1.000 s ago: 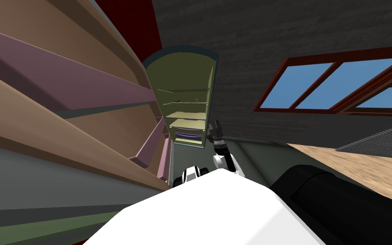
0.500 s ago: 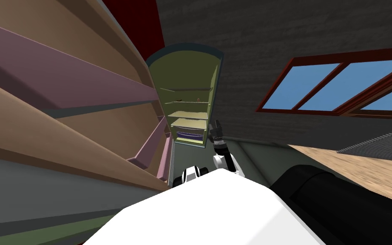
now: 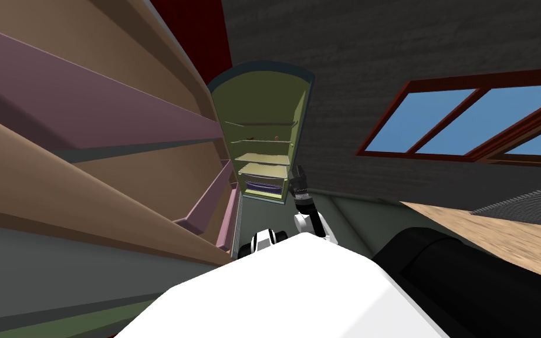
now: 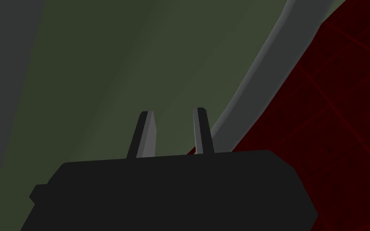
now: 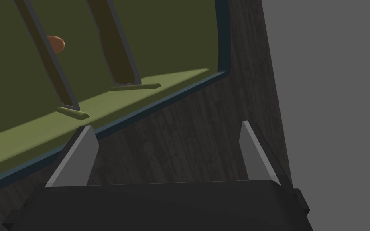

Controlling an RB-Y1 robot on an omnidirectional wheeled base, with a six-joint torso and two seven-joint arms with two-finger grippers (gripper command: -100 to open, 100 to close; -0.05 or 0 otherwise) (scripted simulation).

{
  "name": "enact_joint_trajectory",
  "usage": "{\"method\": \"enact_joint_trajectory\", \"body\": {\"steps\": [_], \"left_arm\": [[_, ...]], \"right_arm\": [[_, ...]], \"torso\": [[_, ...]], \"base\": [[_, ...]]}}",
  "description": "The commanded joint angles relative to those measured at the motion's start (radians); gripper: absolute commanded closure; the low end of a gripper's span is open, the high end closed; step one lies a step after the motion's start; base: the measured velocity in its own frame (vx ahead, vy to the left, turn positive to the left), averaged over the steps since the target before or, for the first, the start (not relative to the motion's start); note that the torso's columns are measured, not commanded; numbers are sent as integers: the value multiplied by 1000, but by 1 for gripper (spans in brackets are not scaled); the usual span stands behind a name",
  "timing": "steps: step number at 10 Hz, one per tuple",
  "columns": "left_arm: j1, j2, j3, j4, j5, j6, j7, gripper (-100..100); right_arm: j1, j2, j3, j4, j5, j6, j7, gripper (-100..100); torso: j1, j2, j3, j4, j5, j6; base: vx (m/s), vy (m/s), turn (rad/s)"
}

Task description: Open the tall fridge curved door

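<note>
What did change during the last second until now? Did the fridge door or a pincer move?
Almost nothing of the things. The whole head view slid slightly rightward, fridge and window together, so it is my own small turn. The right pincer stayed raised beside the fridge's open front, fingers apart, and the door stayed swung wide at my left.

White right arm (image 3: 312,223), black joints, grey jaws.

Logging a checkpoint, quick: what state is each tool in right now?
Left tool: open, nothing between its fingers.
Right tool: open, holding nothing.
</note>
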State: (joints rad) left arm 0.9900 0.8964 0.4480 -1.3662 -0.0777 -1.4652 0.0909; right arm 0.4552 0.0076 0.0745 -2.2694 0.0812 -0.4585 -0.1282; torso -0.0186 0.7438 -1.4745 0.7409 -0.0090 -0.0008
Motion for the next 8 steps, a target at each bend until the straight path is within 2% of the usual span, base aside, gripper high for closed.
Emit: {"method": "enact_joint_trajectory", "body": {"steps": [1,2,3,4,8], "left_arm": [[46,36,43,-26,39,-34,46,-100],[63,48,58,-35,52,-42,61,-100],[52,38,45,-17,40,-25,47,-100],[55,38,46,-14,41,-21,50,0],[57,37,45,-8,40,-15,50,0]], "right_arm": [[0,0,0,0,0,0,0,0],[0,0,0,0,0,0,0,0],[0,0,0,0,0,0,0,0],[0,0,0,0,0,0,0,0],[0,0,0,0,0,0,0,0]], "torso": [[1,-1,-1,0,0,1],[-1,0,-1,0,-1,1],[-3,0,-1,0,-2,2],[-3,1,0,1,-2,2],[17,-7,-3,-3,8,2]], "base": [[39,18,115],[45,7,109],[9,-1,22],[0,0,0],[-1,-2,-2]]}}
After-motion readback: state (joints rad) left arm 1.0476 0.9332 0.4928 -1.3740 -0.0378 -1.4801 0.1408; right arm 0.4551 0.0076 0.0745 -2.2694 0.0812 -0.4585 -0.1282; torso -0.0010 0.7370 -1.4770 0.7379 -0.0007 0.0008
